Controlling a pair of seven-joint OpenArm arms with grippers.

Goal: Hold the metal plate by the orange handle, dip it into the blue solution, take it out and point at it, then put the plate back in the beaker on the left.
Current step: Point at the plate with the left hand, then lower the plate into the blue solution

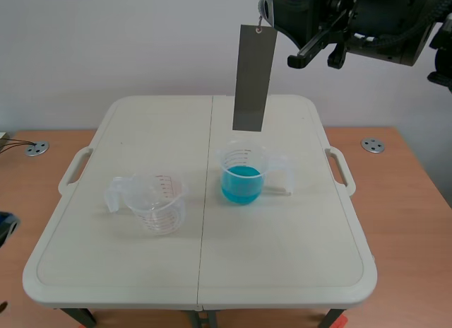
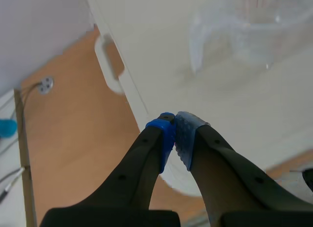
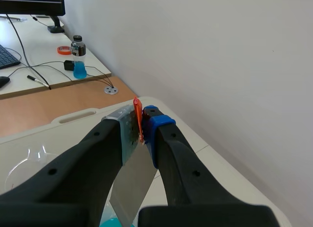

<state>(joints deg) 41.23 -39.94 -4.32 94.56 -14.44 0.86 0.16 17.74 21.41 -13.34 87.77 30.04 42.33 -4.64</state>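
Left end effector (image 2: 176, 124): clenched on nothing, pads meeting, moving low off the worktop's (image 1: 282, 250) near-left corner; judged to be held clear so that it was free for the later pointing step. Left beaker (image 1: 157, 204): clear, with nothing in it, upright on the left half of the worktop, handle turned toward the left arm, well ahead of the left end effector in the left wrist view; judged to stand there as the plate's final resting place. Plate (image 1: 253, 79): long grey strip, hanging nearly plumb over the middle of the worktop, tilted slightly, upper end at the right end effector, lower edge just above the blue beaker's (image 1: 244, 174) rim and apart from the solution (image 1: 241, 183); judged to hang lengthwise so that it could pass straight down through the beaker's mouth. Whether its surface was wet could not be told. Blue beaker: clear, upright just right of the worktop's centre seam, more than half full, handle turned right. Handle (image 3: 138, 114): thin orange tab at the plate's top, pinched edgewise between the pads. Right end effector (image 3: 141, 124): grasping the handle, raised high above the middle of the worktop, with the plate dropping below it past the fingers toward the solution. Judged step: dip, with the plate in line above the liquid and not in it.
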